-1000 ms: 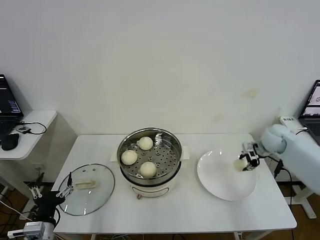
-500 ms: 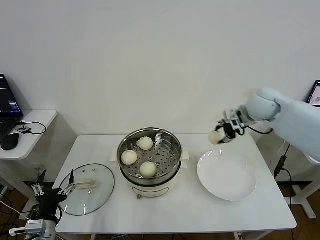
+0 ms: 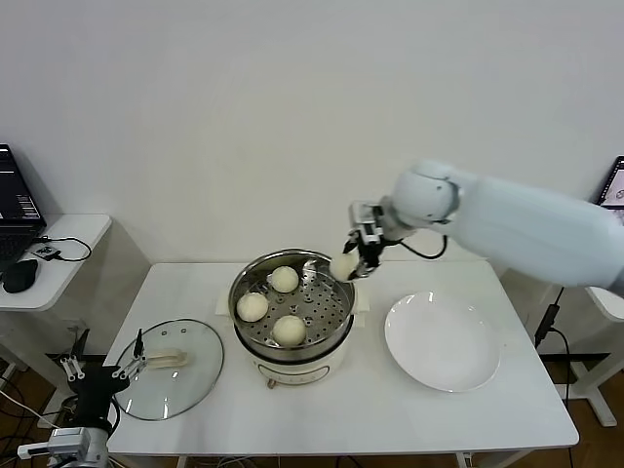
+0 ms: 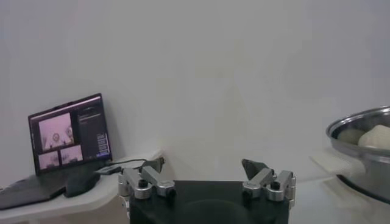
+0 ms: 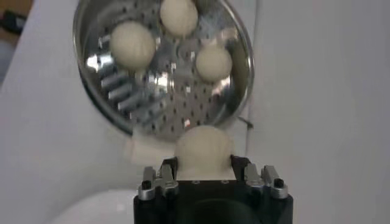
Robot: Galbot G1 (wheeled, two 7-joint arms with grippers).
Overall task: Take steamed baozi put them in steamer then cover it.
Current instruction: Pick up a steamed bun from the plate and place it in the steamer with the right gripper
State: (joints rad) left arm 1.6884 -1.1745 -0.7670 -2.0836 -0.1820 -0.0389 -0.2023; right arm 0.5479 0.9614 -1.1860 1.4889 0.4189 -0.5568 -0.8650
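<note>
The right wrist view shows the right gripper (image 5: 204,176) pinching a smooth cream-white baozi (image 5: 203,150) just outside the steamer (image 5: 244,55) rim; the head view puts it at the rim's 2 o'clock. Three baozi (image 3: 273,305) sit on the perforated tray. The glass cover (image 3: 170,369) lies on the white table (image 3: 390,419) at the steamer's 8 o'clock, the empty plate (image 3: 443,342) at 3. The left gripper (image 4: 207,182) hangs spread beside the table; that view alone shows a laptop (image 4: 68,139).

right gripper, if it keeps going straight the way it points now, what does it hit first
Likely the steamer: the right gripper, shut on a baozi, points at its near rim and the bare perforated tray beyond. Which comes first is unclear.
</note>
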